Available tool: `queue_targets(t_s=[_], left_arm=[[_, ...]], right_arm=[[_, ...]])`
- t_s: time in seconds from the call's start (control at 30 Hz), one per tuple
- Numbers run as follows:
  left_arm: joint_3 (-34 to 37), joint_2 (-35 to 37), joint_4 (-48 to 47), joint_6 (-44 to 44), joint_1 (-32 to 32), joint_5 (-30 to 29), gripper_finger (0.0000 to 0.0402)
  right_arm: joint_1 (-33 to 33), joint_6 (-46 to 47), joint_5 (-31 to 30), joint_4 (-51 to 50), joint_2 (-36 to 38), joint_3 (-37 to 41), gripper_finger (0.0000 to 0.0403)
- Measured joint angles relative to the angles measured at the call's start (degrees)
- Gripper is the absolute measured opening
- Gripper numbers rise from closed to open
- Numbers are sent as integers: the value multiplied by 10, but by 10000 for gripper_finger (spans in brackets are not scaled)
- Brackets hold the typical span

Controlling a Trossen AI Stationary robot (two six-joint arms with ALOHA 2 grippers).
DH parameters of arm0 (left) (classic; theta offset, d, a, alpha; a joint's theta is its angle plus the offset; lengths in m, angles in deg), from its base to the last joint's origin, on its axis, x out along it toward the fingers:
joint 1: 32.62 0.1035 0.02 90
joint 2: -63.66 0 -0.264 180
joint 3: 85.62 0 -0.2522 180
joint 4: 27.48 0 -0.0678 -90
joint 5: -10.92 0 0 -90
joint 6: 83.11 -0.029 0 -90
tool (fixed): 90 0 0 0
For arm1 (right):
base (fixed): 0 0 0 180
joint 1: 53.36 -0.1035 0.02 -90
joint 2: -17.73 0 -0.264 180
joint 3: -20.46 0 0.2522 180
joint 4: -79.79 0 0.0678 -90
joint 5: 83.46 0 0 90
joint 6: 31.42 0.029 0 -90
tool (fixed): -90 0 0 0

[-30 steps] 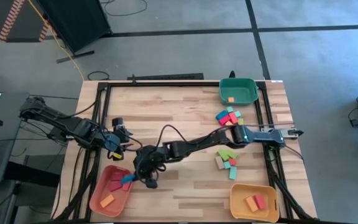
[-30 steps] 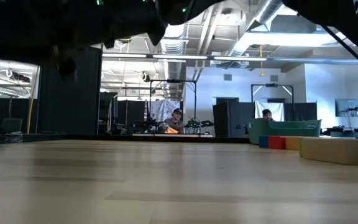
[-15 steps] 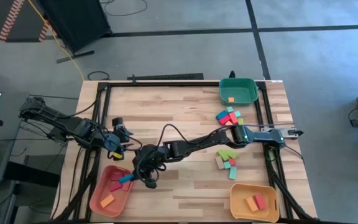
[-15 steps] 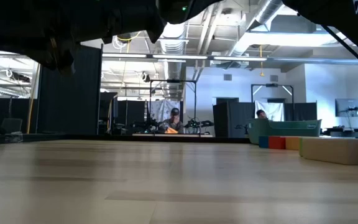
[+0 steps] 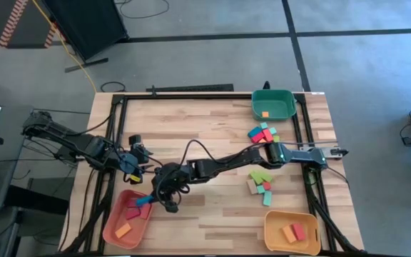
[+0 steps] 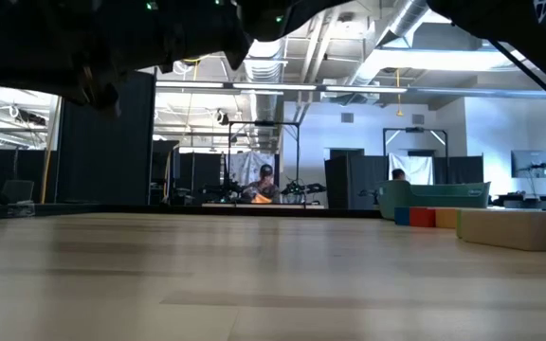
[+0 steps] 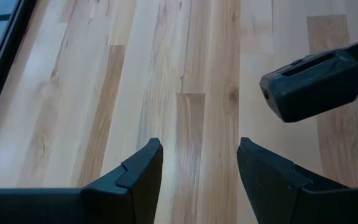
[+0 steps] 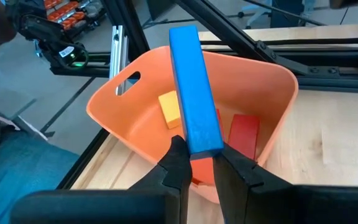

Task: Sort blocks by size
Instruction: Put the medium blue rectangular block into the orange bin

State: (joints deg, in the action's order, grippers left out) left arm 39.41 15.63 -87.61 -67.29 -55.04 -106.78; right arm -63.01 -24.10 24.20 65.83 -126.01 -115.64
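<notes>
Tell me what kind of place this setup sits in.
Probably a robotics lab or workshop. Exposed ceiling ducts run overhead, more metal-framed rigs stand in the room behind, and the wooden table rests on a bare grey floor.

The right gripper [image 5: 150,200] with its blue bar [image 5: 144,201] has edged slightly upward.

Three trays on the table [image 5: 191,121]: one [image 5: 273,103] at the far right corner, one [image 5: 291,232] near right, one [image 5: 125,220] near left. Loose blocks [image 5: 261,157] lie along the right side.
</notes>
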Motion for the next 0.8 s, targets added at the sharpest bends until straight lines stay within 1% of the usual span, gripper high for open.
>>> queue_targets(t_s=[0.6,0.7,0.8], left_arm=[[0,0,0,3,0,0,197],[0,0,0,5,0,0,197],[0,0,0,5,0,0,197]], right_arm=[[0,-16,0,-2,0,0,86],[0,-23,0,-2,0,0,98],[0,-24,0,-3,0,0,120]])
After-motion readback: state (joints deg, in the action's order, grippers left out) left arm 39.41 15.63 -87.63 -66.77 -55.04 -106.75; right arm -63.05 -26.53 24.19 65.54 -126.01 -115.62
